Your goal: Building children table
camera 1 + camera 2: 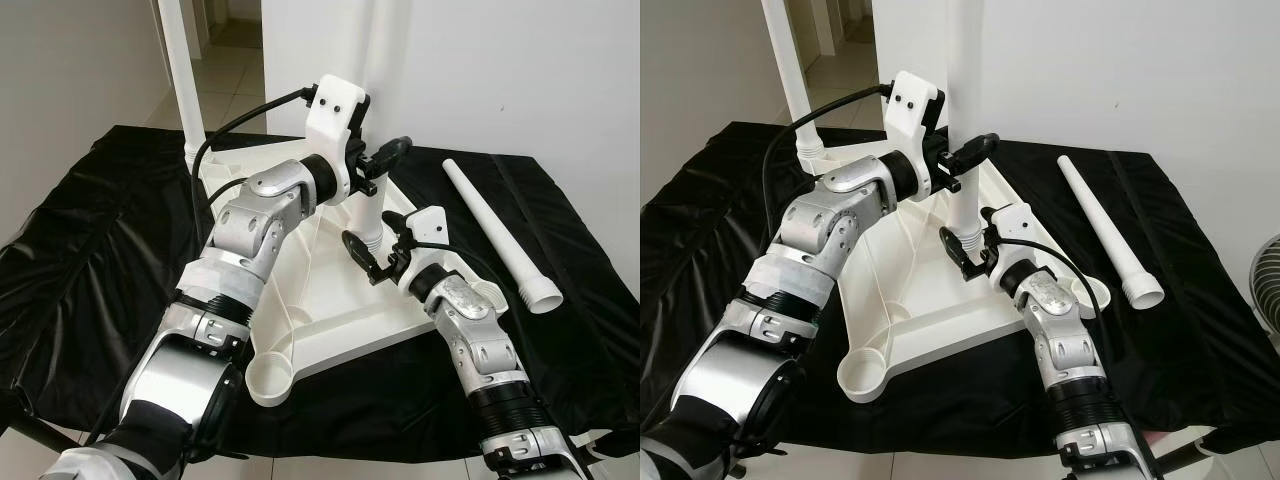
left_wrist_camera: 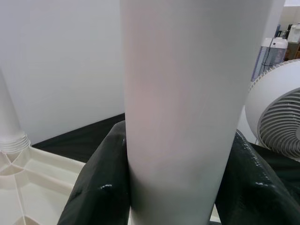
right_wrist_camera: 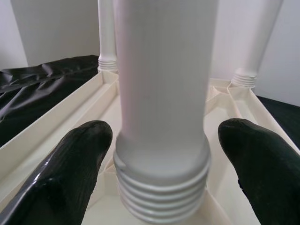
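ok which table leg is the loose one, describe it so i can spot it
Start at the black cloth with the upturned white tabletop. The loose table leg lies flat on the cloth to the tabletop's right. Unlike the other legs, it isn't upright.

— Colours on the bench?
— The table top (image 1: 330, 290) is cream-white plastic, unpatterned. The upright leg (image 2: 183, 108) is plain white, as is the loose leg (image 1: 500, 230). They rest on a glossy black cloth (image 1: 90, 240).
— The robot?
— Silver arms; the left gripper (image 1: 378, 160) and right gripper (image 1: 372, 255) have black fingers (image 3: 79, 164) on white mounts.
— Surroundings?
— White wall (image 1: 1140, 70), pale tiled floor (image 1: 215, 85), and a white fan (image 2: 276, 117) with a grey grille.
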